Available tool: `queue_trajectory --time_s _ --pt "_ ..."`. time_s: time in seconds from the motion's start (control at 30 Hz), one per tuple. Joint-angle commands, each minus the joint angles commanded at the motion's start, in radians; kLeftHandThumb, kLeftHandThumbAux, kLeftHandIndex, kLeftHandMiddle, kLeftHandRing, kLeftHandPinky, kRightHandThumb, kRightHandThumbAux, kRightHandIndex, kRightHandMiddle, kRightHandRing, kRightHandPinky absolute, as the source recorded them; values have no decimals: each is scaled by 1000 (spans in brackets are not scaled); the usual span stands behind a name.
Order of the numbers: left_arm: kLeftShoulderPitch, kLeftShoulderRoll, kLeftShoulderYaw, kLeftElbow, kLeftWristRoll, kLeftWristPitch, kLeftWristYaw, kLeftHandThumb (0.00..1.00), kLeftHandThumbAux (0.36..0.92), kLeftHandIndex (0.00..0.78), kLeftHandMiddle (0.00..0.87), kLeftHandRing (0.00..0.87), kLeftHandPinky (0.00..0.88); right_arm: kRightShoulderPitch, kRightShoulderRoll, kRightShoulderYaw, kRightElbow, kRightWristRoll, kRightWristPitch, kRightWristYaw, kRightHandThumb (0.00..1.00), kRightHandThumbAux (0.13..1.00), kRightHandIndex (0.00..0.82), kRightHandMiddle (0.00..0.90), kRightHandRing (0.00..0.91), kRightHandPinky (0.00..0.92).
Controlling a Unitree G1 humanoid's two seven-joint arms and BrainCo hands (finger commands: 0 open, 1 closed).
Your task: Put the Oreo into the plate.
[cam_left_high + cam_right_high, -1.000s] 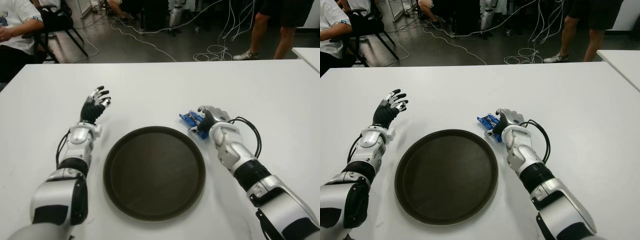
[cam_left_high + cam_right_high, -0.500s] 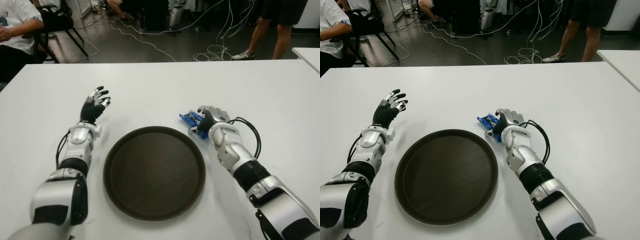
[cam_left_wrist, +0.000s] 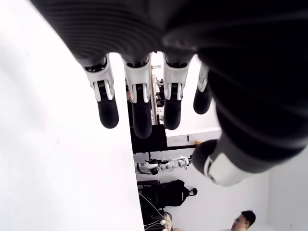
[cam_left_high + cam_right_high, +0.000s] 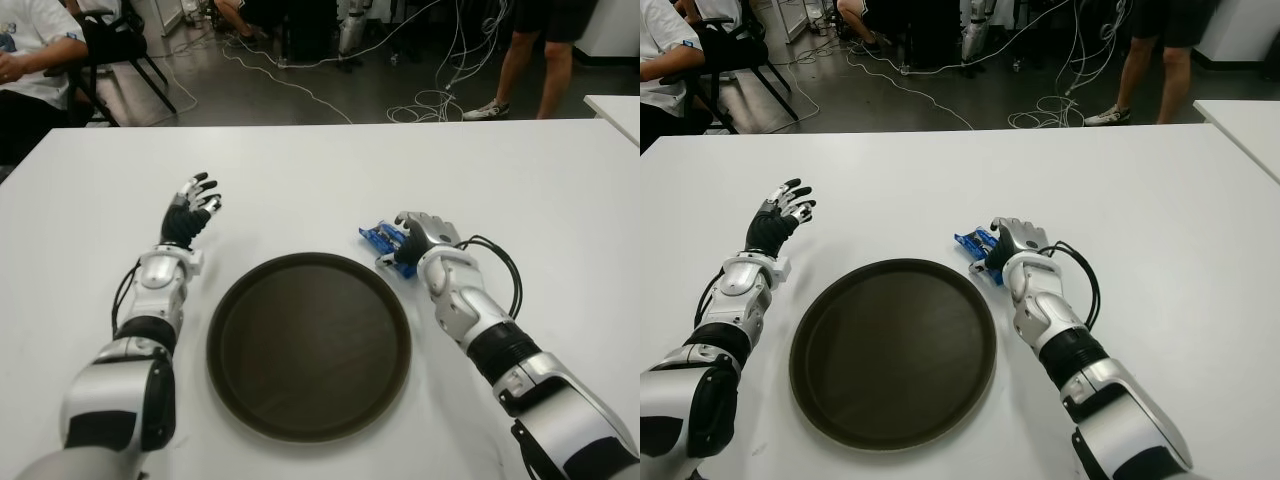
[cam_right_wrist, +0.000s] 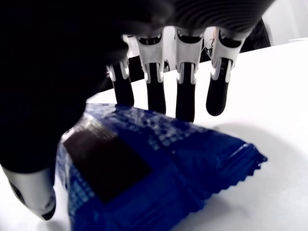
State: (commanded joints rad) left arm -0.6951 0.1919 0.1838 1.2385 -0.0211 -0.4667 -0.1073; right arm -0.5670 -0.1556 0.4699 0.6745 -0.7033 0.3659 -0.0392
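Right robot hand (image 4: 420,236) sits over the blue Oreo pack (image 4: 381,238), fingers draped across it but not clamped. Pack lies on the surface (image 4: 330,180), just off the plate's (image 4: 232,300) far right rim. Left robot hand (image 4: 190,212), open, shows well left of plate.

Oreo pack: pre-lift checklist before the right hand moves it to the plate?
1. Oreo pack under right hand: ok, fingers reach over its far edge.
2. Grasp closed on pack: not ok, fingers look extended, thumb beside it.
3. Pack on the table, not lifted: ok.
4. Plate empty, beside the pack on its left: ok.
5. Left hand open, clear of the plate on its left: ok.
6. Path from pack to plate free: ok.
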Motion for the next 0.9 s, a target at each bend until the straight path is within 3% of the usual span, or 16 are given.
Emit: queue_trajectory --time_s 0.53,0.9 --pt "4 0 1 -7 -5 -1 -3 159 728 106 178 179 188 11 1 -8 -7 1 -4 -17 0 674 284 300 316 311" --pt "8 -1 1 -15 -7 -3 -3 147 730 102 175 173 181 13 -10 -4 -23 -6 -1 -7 0 642 301 294 288 254"
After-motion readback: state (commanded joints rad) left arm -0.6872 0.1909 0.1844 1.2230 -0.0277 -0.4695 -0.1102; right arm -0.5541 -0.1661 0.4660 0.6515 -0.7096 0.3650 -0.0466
